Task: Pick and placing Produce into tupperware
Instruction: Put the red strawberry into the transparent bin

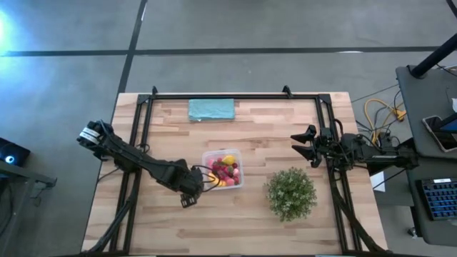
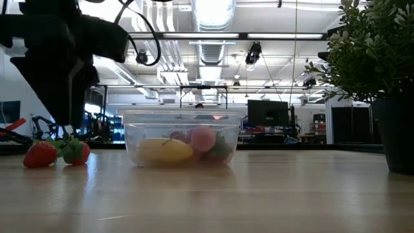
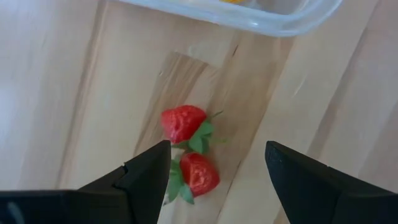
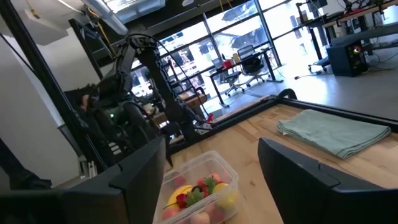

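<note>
Now, left gripper [image 3: 214,171]: fingers apart, holding nothing, poised over two strawberries [image 3: 189,149] on the bare wood.
Strawberries vs fingers: both lie in the gap, nearer one finger [image 3: 146,177]; the near berry's leaves sit just beside that fingertip, and the other finger [image 3: 305,180] is well apart from both.
Tub [image 1: 222,168]: just beyond the left fingertips, mid-table, holding red and pink fruit plus yellow pieces.
Right gripper [image 1: 303,144]: waiting at the table's right side, fingers spread, empty; tub and cloth [image 4: 339,132] lie well ahead of it.
High view only: left gripper [image 1: 193,187] at the tub's left edge, plant [image 1: 291,193] to the tub's right, cloth [image 1: 211,110] at the far edge; the loose berries are hidden under the arm.
Low view only: the two berries [image 2: 57,153] on the wood beside the tub [image 2: 180,137], apart from it; a yellow piece and a pink fruit show through its wall.
Left wrist only: the tub's rim [image 3: 261,18] past the berries.
</note>
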`<state>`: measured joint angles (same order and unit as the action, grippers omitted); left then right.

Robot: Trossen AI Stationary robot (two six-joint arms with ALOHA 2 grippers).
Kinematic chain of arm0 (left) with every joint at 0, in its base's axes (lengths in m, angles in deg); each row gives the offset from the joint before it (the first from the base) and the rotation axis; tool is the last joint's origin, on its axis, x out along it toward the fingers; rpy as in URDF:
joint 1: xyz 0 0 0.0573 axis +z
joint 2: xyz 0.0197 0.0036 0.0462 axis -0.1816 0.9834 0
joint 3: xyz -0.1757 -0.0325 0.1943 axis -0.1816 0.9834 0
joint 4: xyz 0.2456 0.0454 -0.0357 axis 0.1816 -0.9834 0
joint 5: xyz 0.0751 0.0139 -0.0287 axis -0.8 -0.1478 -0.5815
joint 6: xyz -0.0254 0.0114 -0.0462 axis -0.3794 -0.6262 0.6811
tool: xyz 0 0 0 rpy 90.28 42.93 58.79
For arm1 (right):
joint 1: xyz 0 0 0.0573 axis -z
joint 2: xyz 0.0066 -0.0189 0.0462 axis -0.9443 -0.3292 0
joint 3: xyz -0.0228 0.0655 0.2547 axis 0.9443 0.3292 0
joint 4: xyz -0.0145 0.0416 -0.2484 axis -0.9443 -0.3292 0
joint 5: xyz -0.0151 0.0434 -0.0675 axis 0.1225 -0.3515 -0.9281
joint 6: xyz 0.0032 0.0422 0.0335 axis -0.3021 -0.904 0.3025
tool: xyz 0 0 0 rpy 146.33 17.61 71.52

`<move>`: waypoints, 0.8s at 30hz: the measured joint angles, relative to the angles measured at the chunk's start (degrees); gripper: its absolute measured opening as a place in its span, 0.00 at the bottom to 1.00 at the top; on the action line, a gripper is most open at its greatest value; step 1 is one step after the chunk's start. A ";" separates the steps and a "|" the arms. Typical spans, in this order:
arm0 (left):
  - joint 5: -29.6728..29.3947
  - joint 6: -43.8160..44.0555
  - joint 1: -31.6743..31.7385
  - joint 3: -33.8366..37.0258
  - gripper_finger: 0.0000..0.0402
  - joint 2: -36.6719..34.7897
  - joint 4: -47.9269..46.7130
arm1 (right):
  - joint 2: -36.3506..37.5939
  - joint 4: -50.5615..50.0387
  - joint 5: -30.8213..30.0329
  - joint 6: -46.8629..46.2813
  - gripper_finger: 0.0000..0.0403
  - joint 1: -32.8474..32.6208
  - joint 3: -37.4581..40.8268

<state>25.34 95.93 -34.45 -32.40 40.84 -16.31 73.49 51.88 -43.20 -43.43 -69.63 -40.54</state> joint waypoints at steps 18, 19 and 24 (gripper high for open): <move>-1.23 0.02 2.19 6.59 0.61 0.00 10.96 | -0.02 0.01 0.00 0.00 0.63 0.00 0.00; -1.32 0.02 2.19 6.92 0.61 0.00 10.96 | -0.02 0.01 0.00 0.00 0.63 0.00 0.00; -1.68 0.04 2.21 8.22 0.61 0.00 10.92 | -0.02 0.01 0.00 0.00 0.62 0.00 0.00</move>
<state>23.66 95.97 -32.24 -24.18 40.84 -5.39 73.47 51.88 -43.20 -43.43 -69.63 -40.54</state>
